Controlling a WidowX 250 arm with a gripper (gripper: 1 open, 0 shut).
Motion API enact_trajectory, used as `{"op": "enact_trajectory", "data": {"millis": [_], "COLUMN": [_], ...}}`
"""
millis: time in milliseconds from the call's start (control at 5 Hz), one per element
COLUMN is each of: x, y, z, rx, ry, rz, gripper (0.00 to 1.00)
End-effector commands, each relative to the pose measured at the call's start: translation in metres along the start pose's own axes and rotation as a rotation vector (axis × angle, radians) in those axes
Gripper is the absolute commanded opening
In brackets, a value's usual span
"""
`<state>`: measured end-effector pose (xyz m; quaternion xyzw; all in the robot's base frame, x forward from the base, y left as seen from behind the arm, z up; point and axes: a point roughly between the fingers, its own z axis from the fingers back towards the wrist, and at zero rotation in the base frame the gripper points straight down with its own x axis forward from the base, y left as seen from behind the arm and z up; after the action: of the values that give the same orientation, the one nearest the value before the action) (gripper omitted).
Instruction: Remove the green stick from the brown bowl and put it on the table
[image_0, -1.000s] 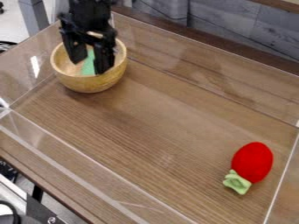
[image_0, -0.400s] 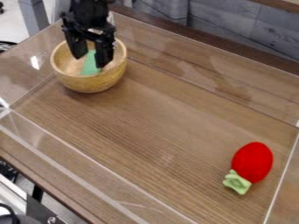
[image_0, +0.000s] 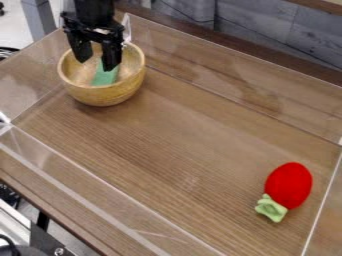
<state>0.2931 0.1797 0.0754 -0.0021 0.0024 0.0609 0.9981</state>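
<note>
One round light tan wooden bowl (image_0: 123, 91), thick-walled, upper left of the frame, standing on the counter. One flat light green elongated stick (image_0: 104, 78), inside the bowl, partly hidden. One black end effector (image_0: 94, 45), above and partly over the bowl, jaws apart. One brown wood-grain counter (image_0: 181, 145), filling most of the frame, low clear walls along its edges. One red rounded object (image_0: 289, 185), lower right of the frame, on the counter. One small pale-green piece (image_0: 271, 209), touching the red object's lower left side.
</note>
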Motion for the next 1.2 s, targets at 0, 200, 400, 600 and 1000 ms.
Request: {"op": "enact_trajectory", "data": {"millis": [0, 200, 400, 600, 1000], "x": [0.009, 0.015, 0.021, 0.029, 0.037], "y": [0.012, 0.011, 0.008, 0.005, -0.002], "z": [0.016, 0.007, 0.000, -0.002, -0.020], "rx": [0.027, 0.026, 0.026, 0.024, 0.020], "ry": [-0.051, -0.052, -0.059, -0.066, -0.068], "rz": [0.029, 0.007, -0.014, -0.013, -0.068], "gripper": [1.00, 1.00, 1.00, 1.00, 1.00]}}
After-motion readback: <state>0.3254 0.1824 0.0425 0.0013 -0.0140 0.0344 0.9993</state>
